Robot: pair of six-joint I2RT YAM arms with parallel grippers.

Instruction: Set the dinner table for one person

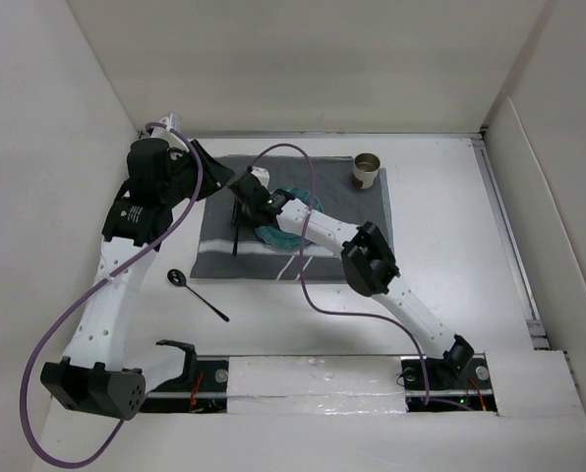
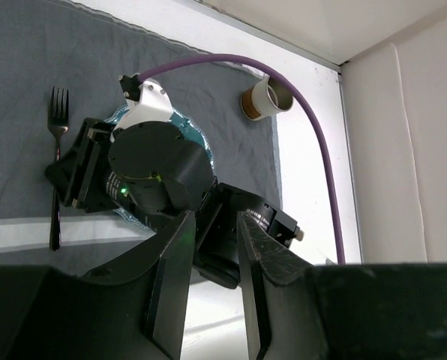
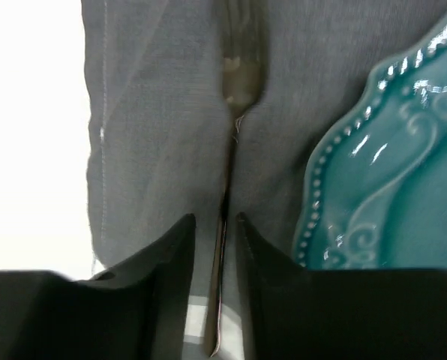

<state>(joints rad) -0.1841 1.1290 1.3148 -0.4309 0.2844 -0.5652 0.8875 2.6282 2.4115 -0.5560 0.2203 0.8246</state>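
Grey cloth (image 1: 357,211) holds fork (image 3: 240,75); spoon (image 1: 178,279) visible overhead only

Your surface (image 1: 440,246) is plain white. The cloth (image 1: 362,211) is dark grey with white stripes along one edge. The plate (image 3: 403,172) is glossy teal, patterned with a beaded rim and raised scrolls. The fork (image 3: 237,90) is nearly black, and the spoon (image 1: 178,279) looks black. The cup (image 1: 366,169) is tan and dark inside. Your left arm (image 1: 111,305) and right arm (image 1: 416,315) are white with black joints, and the cable (image 2: 208,58) is purple.
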